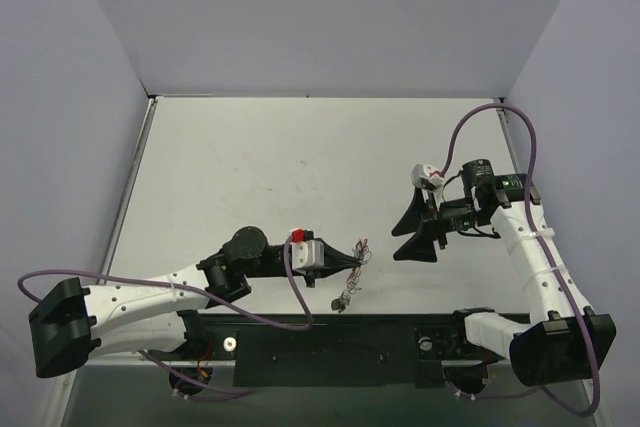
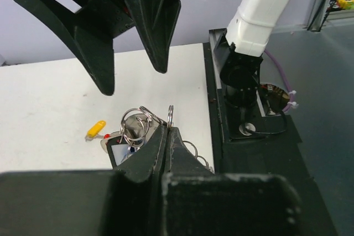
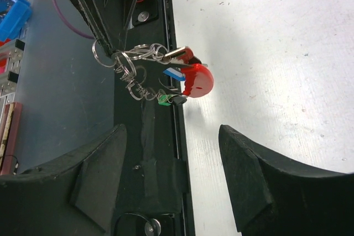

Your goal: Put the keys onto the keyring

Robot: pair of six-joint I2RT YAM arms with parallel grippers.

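From above, the left arm (image 1: 150,297) lies low and stretched toward the middle of the surface (image 1: 280,157), forearm nearly level. The left claw (image 1: 352,259) is pinched narrow on the keyring (image 1: 360,250). A small tangle of chain and keys (image 1: 345,298) shows just below its tip, toward the arm bases. The right arm (image 1: 530,257) rises from its base and folds at the elbow. The right claw (image 1: 412,235) points back at the left claw with its fingers spread wide, near it but apart.

In the left wrist view, the left claw's two fingers (image 2: 148,156) meet with no gap, and a thin ring stands upright between their tips. More rings bunch just left of the tip. A yellow key (image 2: 97,129) sits further left; whether it hangs or lies on the surface is unclear. The right claw hangs above, gaping and empty.

In the right wrist view, the right claw's fingers (image 3: 99,175) frame the bottom, far apart. Ahead of them the left claw's tip grips the keyring, from which a chain (image 3: 134,88), a red key (image 3: 197,81) and a green key (image 3: 164,100) dangle over the black base rail (image 3: 160,153).
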